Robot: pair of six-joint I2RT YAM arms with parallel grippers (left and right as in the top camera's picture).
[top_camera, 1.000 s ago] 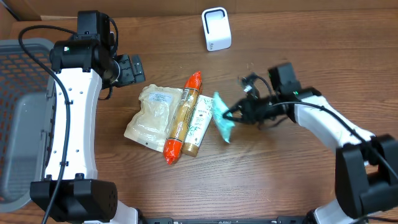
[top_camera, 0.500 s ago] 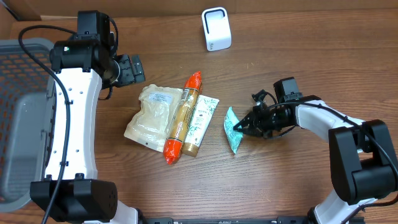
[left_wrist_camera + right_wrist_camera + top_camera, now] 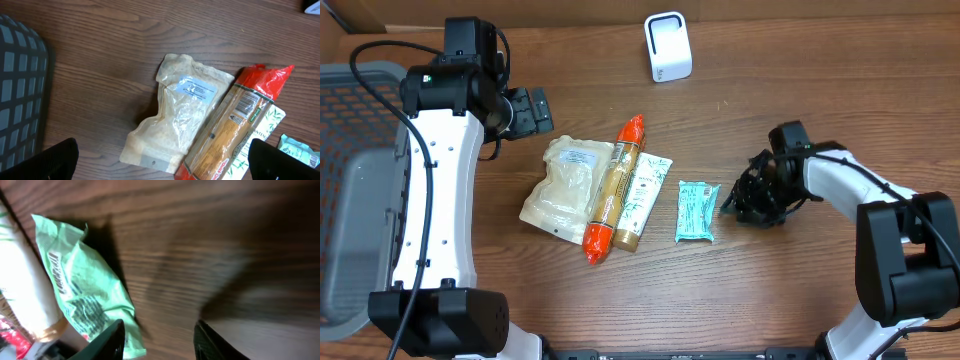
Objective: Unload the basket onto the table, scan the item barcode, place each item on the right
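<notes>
right end effector point(image 3: 733, 205) sits low over the brown wooden tabletop point(image 3: 790, 300) in the overhead view, empty, just beside the small mint-green foil packet point(image 3: 697, 211) lying flat. left end effector point(image 3: 536, 110) hovers well apart, wide open. left wrist view: only the packet's corner shows. right wrist view: fingers point(image 3: 114, 339) stand parted, bare wood between them, packet beside one.

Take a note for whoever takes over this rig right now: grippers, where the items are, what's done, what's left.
Left gripper: open, empty, near the clear pouch.
Right gripper: open, empty, just right of the green packet.
Green packet lies flat on the table, held by neither gripper; scanner stands at the far edge.
Done: no scan evident.
Left: pick up an item, show its barcode to the scanner.
</notes>
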